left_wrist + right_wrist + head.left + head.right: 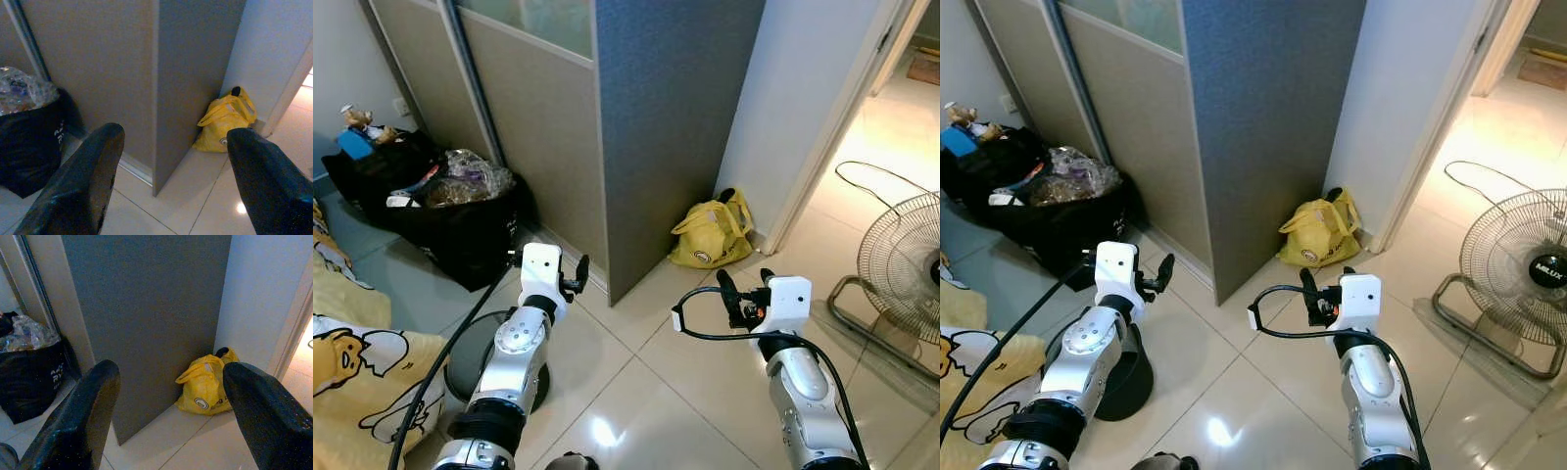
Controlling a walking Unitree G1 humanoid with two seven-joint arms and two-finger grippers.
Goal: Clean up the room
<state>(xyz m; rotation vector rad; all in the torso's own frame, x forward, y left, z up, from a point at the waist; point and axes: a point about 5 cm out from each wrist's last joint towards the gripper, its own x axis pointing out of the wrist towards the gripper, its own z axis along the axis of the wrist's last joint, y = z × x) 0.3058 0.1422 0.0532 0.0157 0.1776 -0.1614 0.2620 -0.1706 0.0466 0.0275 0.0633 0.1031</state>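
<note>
Clutter sits along the wall of the tiled room, and both arms are raised in front of the robot with nothing in them. At about ten o'clock from the robot, a large black fabric bag (450, 230) stands on the floor against the beige sliding wardrobe door (524, 108); it is stuffed with crumpled clear plastic wrapping (460, 176), and small toys and a blue item lie on its far end. At eight o'clock, a yellow cartoon-print blanket (347, 343) spreads over a bed, with a round dark grey bin (475, 362) just beside it under the left arm. The left gripper (171, 181) hovers above the tiles near the black bag, its two long black fingers spread wide apart, pointing toward the dark grey wardrobe side panel (671, 117). At one o'clock, a soft yellow tote bag with handles (713, 235) slumps on the floor in the corner between that panel and the white wall (803, 88), touching both. The right gripper (171, 416) hangs over the tiles short of the yellow bag, its fingers likewise spread wide and holding nothing; a black cable loops from its wrist. At three o'clock, a round wire-caged floor fan (901, 264) on a metal frame stands near the open doorway, with a thin cord lying on the tiles behind it.
</note>
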